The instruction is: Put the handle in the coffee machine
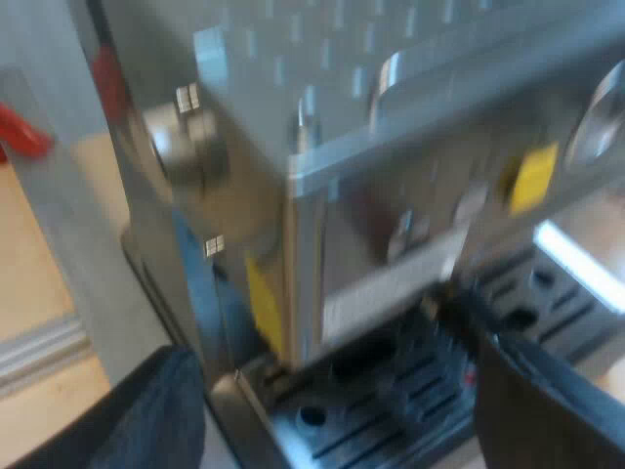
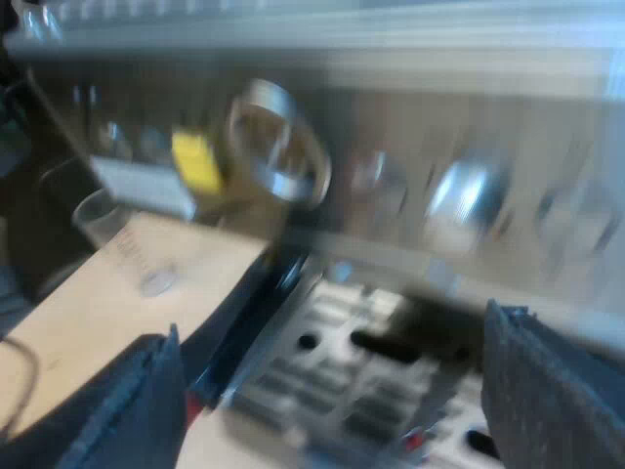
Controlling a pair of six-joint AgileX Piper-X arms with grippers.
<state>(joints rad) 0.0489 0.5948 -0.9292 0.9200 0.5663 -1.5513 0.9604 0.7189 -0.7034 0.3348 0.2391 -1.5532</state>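
The espresso machine (image 1: 391, 147) stands close before my left gripper (image 1: 327, 391), steel with a yellow label (image 1: 532, 176). A dark handle (image 1: 459, 313) with a red end (image 1: 471, 376) reaches out from under the machine's front, above the drip tray (image 1: 371, 410). Blur hides whether it is locked in. The left fingers (image 1: 137, 420) are spread wide and hold nothing. My right gripper (image 2: 330, 391) faces the machine's front (image 2: 391, 176) and its knobs. The same dark handle (image 2: 410, 332) lies over the tray grate (image 2: 332, 381), with its red end (image 2: 415, 440) near the right fingers (image 2: 557, 391), which are also spread and hold nothing.
A measuring glass (image 2: 107, 225) stands on the wooden table (image 2: 88, 322) beside the machine. A red object (image 1: 20, 137) sits beyond the machine's side, near a grey upright panel (image 1: 59, 215). A round gauge (image 2: 278, 147) juts from the front panel.
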